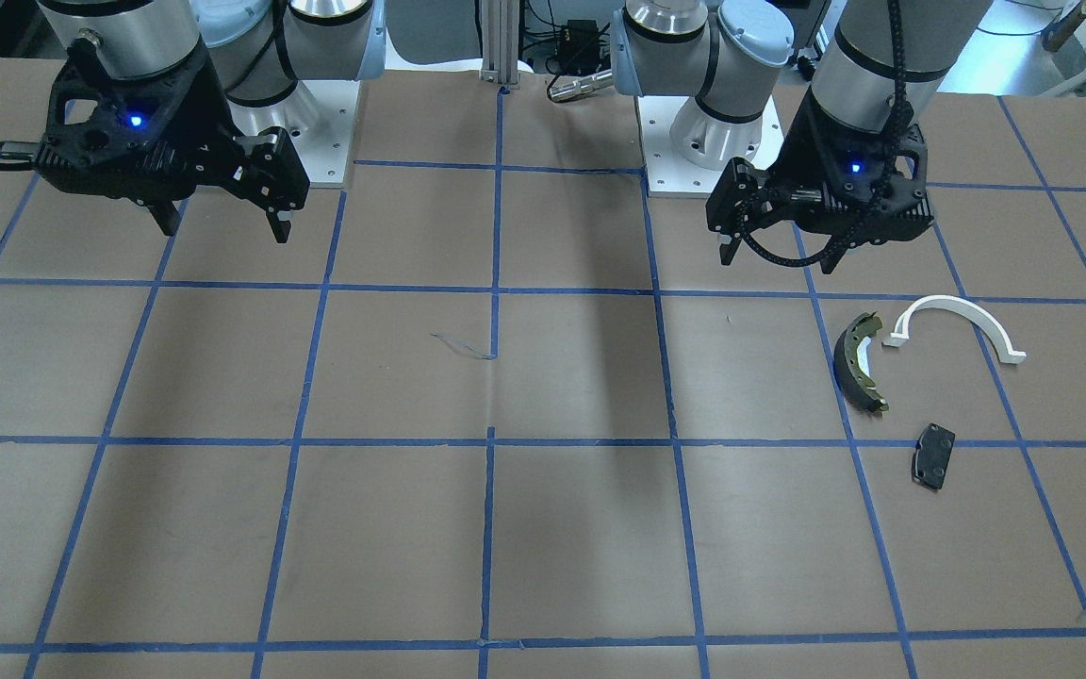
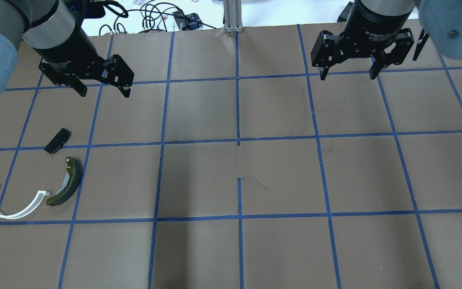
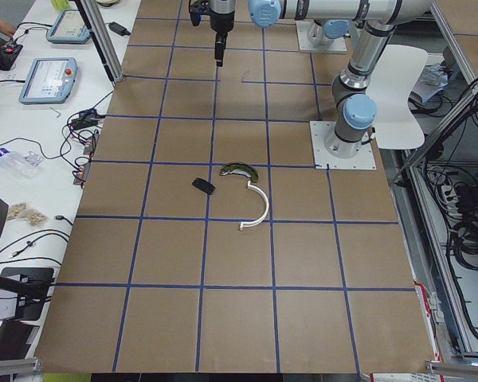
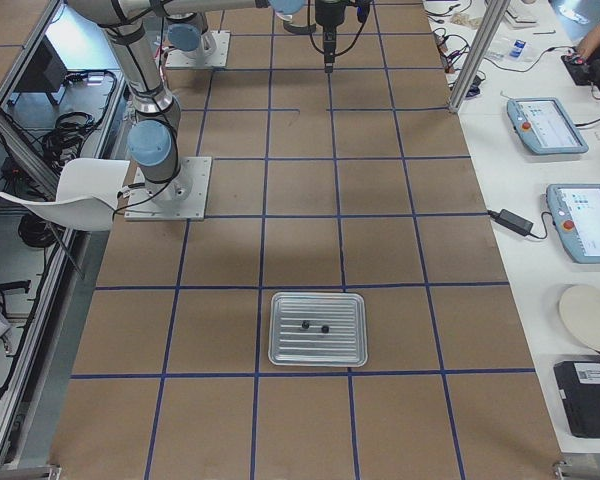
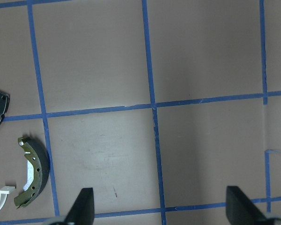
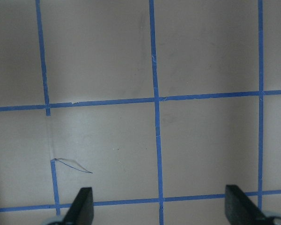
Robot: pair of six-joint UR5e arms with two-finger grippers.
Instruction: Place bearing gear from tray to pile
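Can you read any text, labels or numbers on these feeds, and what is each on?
"2F Adaptive G...": white print on the body of the right gripper, overhead view; the rest is cut off.
The controller screens on the side bench: too small to read.
White label on the black box: too small to read.
Nothing else is legible.

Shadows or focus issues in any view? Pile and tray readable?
Front-facing: broad soft shadow down the table centre; brake shoe sits outside it. Left wrist: table sharp, left claw tips soft at bottom edge. Exterior right: tray, its two dark parts too small to identify.
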